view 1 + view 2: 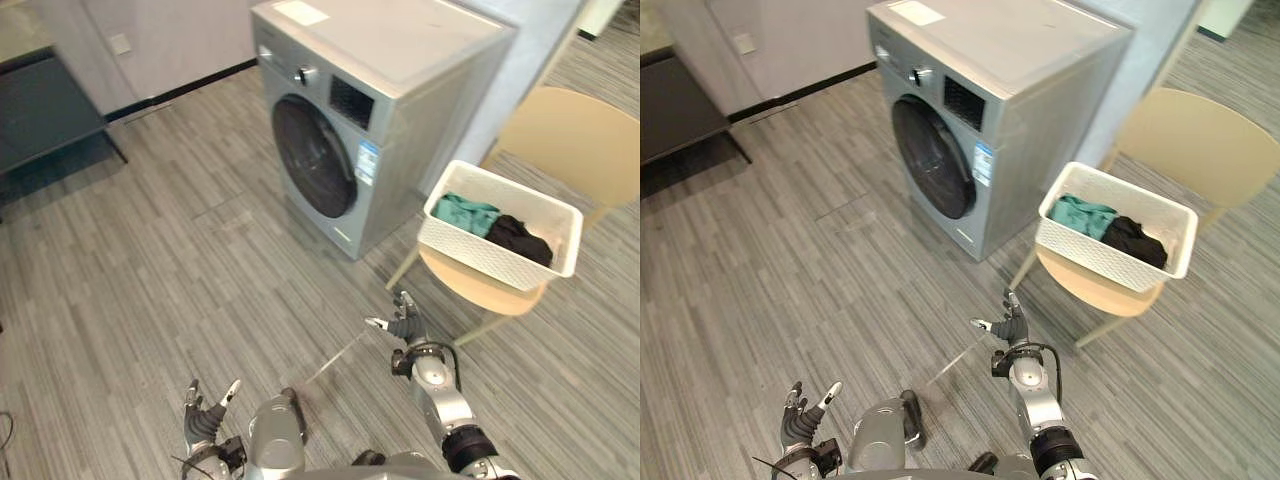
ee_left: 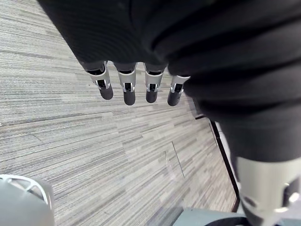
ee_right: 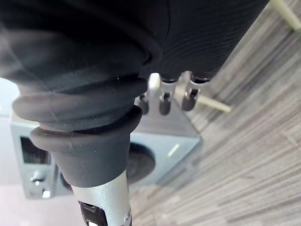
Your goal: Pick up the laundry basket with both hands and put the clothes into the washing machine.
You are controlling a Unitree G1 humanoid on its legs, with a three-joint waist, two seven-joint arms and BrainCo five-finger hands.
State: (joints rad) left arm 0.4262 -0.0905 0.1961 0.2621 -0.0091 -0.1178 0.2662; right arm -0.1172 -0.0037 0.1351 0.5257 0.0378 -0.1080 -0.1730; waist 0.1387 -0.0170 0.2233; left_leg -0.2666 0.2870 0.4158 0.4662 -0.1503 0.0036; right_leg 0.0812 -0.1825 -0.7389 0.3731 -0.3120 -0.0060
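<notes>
White basket [image 1: 478, 254] on chair [image 1: 575, 135], ahead-right of right hand [image 1: 405, 322]: teal garment [image 1: 466, 213], black garment [image 1: 518, 240] inside. Right hand, left hand [image 1: 205, 420] empty, fingers loosely open. Right wrist view: washing machine [image 3: 169, 134] past fingers [image 3: 188, 98]; left wrist view: floor [image 2: 94, 141].

Bright, even light — soft sheen on washing machine [image 1: 400, 60] top.

Clothes [image 1: 466, 213] partly behind basket [image 1: 480, 252] wall
</notes>
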